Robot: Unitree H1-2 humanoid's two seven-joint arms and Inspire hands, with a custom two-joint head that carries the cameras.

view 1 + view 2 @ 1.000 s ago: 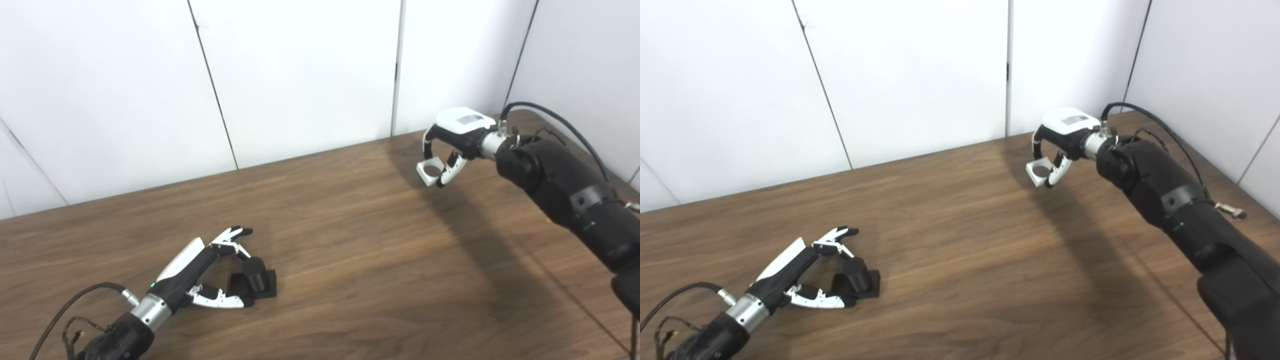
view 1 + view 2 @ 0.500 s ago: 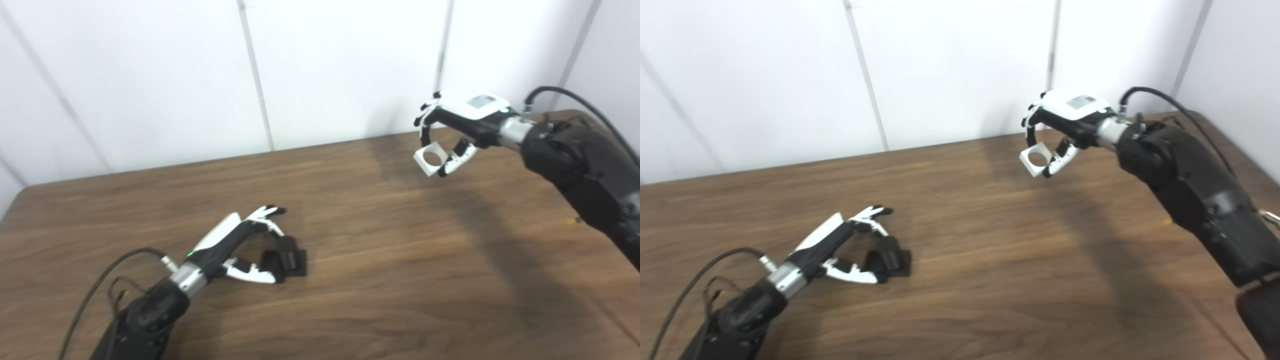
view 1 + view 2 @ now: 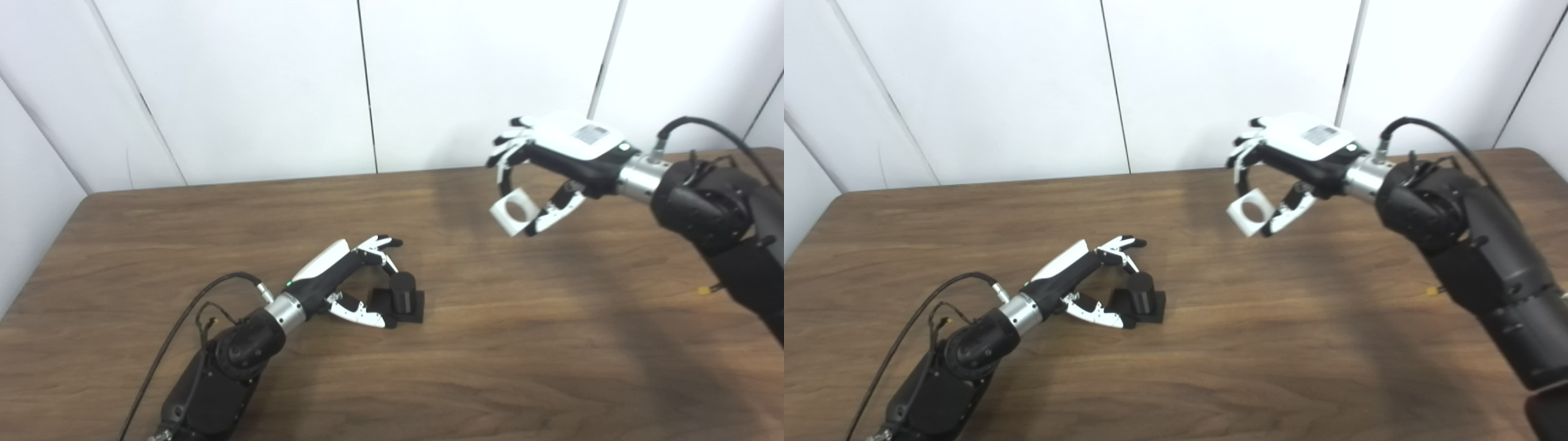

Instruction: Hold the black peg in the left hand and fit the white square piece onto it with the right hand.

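Observation:
The black peg (image 3: 403, 293) stands upright on its square black base on the wooden table (image 3: 490, 355), left of centre. My left hand (image 3: 343, 278) rests around it, part shut: the thumb lies along the base's near-left side and the fingers arch just above and behind the peg. Raised above the table's far right, my right hand (image 3: 563, 153) is shut on the white square piece (image 3: 513, 211). The piece is pinched between thumb and fingers, with its round hole facing me. The two hands are well apart.
White wall panels (image 3: 478, 79) stand right behind the table's far edge. The table's left corner (image 3: 86, 199) is in view. Cables trail from both forearms, and a small yellow connector (image 3: 705, 289) hangs by the right arm.
The camera has swung left, shifting the whole picture. My right hand has carried the white piece leftward, away from the far right corner. The left hand stays around the peg.

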